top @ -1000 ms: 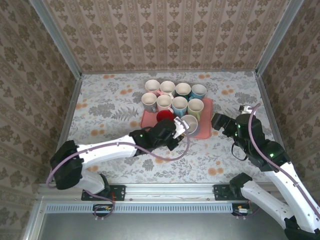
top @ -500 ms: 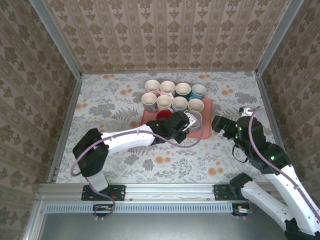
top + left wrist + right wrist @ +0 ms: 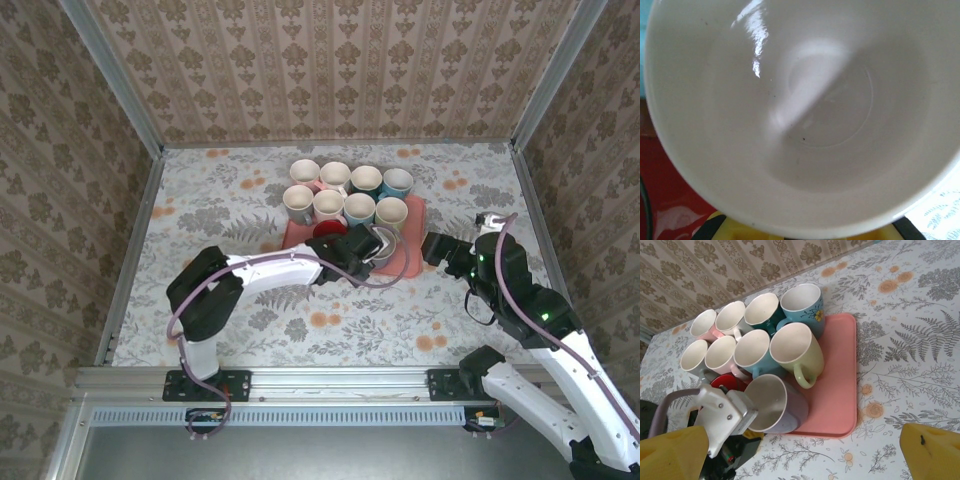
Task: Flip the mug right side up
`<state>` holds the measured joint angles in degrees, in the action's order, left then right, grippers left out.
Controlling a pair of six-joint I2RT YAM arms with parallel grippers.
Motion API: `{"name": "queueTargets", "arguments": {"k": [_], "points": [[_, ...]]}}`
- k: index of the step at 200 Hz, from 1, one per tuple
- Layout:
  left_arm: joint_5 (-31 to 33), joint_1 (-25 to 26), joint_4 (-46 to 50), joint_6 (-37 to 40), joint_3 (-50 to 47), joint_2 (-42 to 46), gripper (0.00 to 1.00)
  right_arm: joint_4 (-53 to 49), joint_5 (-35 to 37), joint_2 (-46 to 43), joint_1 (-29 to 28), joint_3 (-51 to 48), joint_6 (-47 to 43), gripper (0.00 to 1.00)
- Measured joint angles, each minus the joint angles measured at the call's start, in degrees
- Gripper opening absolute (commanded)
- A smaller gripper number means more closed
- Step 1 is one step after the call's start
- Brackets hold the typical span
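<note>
STATE: left gripper (image 3: 749, 416) clamped on rim of mug (image 3: 782, 407); mug tilted, mouth mostly up, at near edge of tray (image 3: 840, 390) | right gripper (image 3: 437, 246) spread wide, holding nothing, apart from tray | RISK: rim pinch may slip during rotation; mug may strike green mug (image 3: 795, 352) or red mug (image 3: 727, 383); base landing on tray lip may topple it.

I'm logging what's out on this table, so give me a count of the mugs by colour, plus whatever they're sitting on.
Light blue mugs: 2
Dark teal mug: 1
Pale green mug: 1
Red mug: 1
Lavender mug, tilted: 1
Cream or pale pink mugs: 4
Pink tray: 1
Total: 11 things, 10 of them mugs
</note>
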<state>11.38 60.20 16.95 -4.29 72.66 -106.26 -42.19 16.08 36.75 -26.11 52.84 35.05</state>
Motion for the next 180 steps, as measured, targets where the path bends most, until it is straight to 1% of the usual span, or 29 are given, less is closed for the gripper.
{"name": "queueTargets", "arguments": {"k": [49,56,66,90,117,147,164,180], "points": [[0.55,-0.42,0.68,0.00,1.05,-1.77,0.00,0.09,0.00,0.09,0.00,-0.09,-0.87,1.00],[0.55,-0.42,0.70,0.00,1.05,-1.79,0.03,0.09,0.00,0.09,0.04,-0.15,-0.98,1.00],[0.57,-0.42,0.76,0.00,1.05,-1.79,0.12,0.20,0.00,0.09,0.04,-0.35,-1.20,0.99],[0.59,-0.42,0.83,-0.15,1.05,-1.79,0.26,0.24,0.00,0.17,0.04,-0.90,-1.81,0.99],[1.42,-0.52,0.00,-0.92,1.05,-1.79,0.35,0.48,0.00,0.92,0.04,-0.92,-1.92,0.99],[2.23,-0.61,-0.24,-1.31,0.68,-0.87,0.40,0.85,0.00,1.25,0.04,-0.92,-1.92,0.99],[2.54,-0.31,-0.20,-1.31,-0.07,1.60,0.42,0.87,-0.02,1.25,0.04,-0.92,-2.12,1.00],[2.95,0.17,-0.46,-1.29,-0.68,5.11,0.47,0.85,-0.11,1.25,0.04,-0.85,-2.54,1.00]]}}
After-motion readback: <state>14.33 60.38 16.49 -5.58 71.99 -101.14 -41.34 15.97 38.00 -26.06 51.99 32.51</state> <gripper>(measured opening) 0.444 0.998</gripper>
